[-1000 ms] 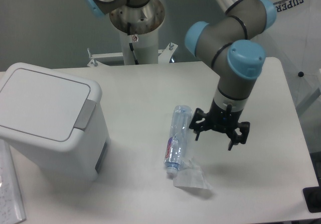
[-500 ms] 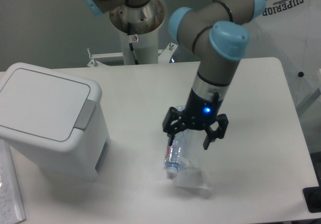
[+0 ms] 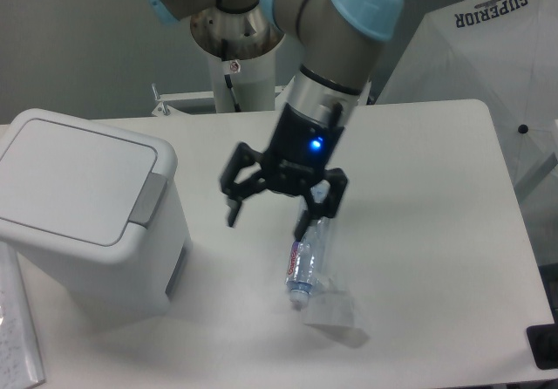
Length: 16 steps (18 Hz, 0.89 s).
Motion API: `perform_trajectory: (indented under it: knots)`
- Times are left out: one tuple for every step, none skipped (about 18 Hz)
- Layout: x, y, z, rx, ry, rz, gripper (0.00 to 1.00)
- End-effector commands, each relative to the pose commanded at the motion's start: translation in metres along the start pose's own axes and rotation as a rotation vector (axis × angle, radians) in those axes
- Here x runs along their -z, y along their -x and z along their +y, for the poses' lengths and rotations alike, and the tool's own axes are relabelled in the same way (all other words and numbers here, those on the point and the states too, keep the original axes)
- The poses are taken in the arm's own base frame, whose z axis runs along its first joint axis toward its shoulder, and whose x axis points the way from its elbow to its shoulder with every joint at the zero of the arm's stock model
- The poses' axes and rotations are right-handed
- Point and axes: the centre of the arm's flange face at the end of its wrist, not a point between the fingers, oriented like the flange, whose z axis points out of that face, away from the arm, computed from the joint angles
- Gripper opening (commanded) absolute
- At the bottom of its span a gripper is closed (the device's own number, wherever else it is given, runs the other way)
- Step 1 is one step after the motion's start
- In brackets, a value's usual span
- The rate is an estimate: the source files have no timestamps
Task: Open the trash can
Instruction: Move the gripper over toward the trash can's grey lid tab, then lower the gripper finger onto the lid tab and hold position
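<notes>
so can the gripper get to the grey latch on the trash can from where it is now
Probably yes. The open gripper hangs above the table, right of the trash can, and the space up to the grey latch looks bare. The bottle lies on the far side.

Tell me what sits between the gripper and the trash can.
Nothing: in the fixed camera view, only bare white table separates the open gripper from the trash can. The bottle lies on the gripper's other side.

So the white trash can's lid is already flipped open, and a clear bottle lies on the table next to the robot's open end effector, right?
Not quite. In the camera view the trash can has its lid flat and closed. The rest holds: the clear bottle lies on the table, beside the open end effector.
</notes>
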Motion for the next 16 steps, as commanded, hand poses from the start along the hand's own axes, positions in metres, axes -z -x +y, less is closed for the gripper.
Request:
perform_trajectory:
  knots:
    - [-0.004, -0.003, 0.005, 0.001, 0.010, 0.004, 1.00]
    - [-0.008, -0.003, 0.011, 0.001, 0.019, 0.008, 1.00]
    - [-0.013, -0.008, 0.013, -0.006, 0.027, 0.013, 1.00]
    - [-0.016, -0.009, 0.015, -0.005, 0.034, 0.016, 1.00]
    - [-0.017, -0.010, 0.016, -0.006, 0.035, 0.017, 1.00]
    - [-0.017, -0.010, 0.016, -0.007, 0.035, 0.017, 1.00]
    - [-0.017, -0.011, 0.015, -0.011, 0.035, 0.018, 1.00]
    - [-0.018, -0.010, 0.015, -0.010, 0.036, 0.018, 1.00]
    - [-0.020, -0.010, 0.016, -0.009, 0.039, 0.020, 1.00]
    - [-0.021, -0.009, 0.017, -0.007, 0.041, 0.020, 1.00]
    - [-0.026, -0.010, 0.021, -0.005, 0.052, 0.025, 1.00]
    - [-0.030, -0.012, 0.023, -0.005, 0.058, 0.028, 1.00]
    - [-0.030, -0.012, 0.023, -0.006, 0.059, 0.029, 1.00]
    - [-0.031, -0.012, 0.023, -0.005, 0.060, 0.029, 1.00]
    - [-0.032, -0.011, 0.024, -0.004, 0.061, 0.030, 1.00]
    - [-0.032, -0.011, 0.024, -0.004, 0.062, 0.030, 1.00]
